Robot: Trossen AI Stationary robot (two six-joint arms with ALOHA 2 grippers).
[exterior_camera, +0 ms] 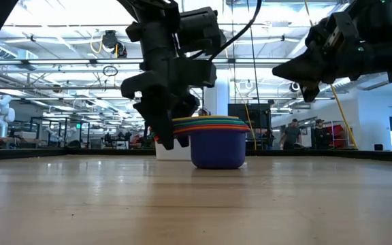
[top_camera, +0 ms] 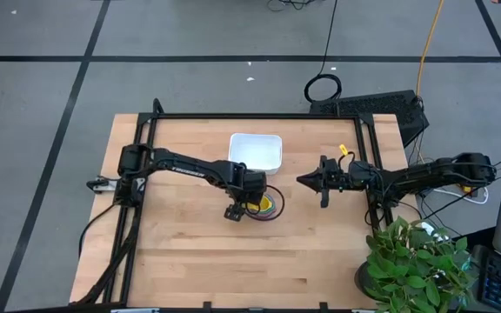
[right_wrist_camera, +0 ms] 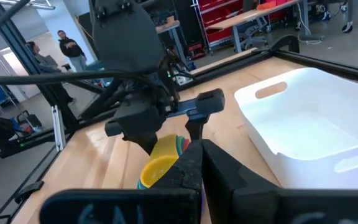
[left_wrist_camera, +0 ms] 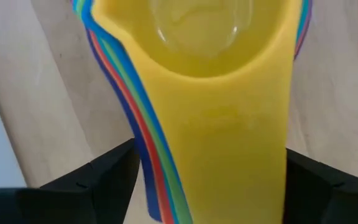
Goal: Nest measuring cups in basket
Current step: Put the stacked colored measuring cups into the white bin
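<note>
The measuring cups (exterior_camera: 216,141) stand nested in one stack on the table, navy outermost and yellow (left_wrist_camera: 197,37) innermost. The stack (top_camera: 269,206) sits just near of the white basket (top_camera: 255,150), outside it, and its stacked handles point toward my left gripper (top_camera: 247,208). That gripper is down at the stack, closing on the handles. My right gripper (top_camera: 304,181) hovers shut above the table, to the right of the stack and the basket (right_wrist_camera: 309,118), touching nothing. My left gripper has the stacked handles (left_wrist_camera: 216,155) between its two open fingers (left_wrist_camera: 104,183), one on each side of the bundle, yellow handle uppermost. The fingers come from above, slanting down from the table's left, and lie along the handles. The stack stands upright, its navy base (exterior_camera: 218,160) on the table.
A black frame rail (top_camera: 259,116) runs along the table's far edge and down both sides. A potted plant (top_camera: 416,261) stands at the near right corner. Bare wood lies near of the stack. People stand in the room beyond the table (right_wrist_camera: 67,46).
</note>
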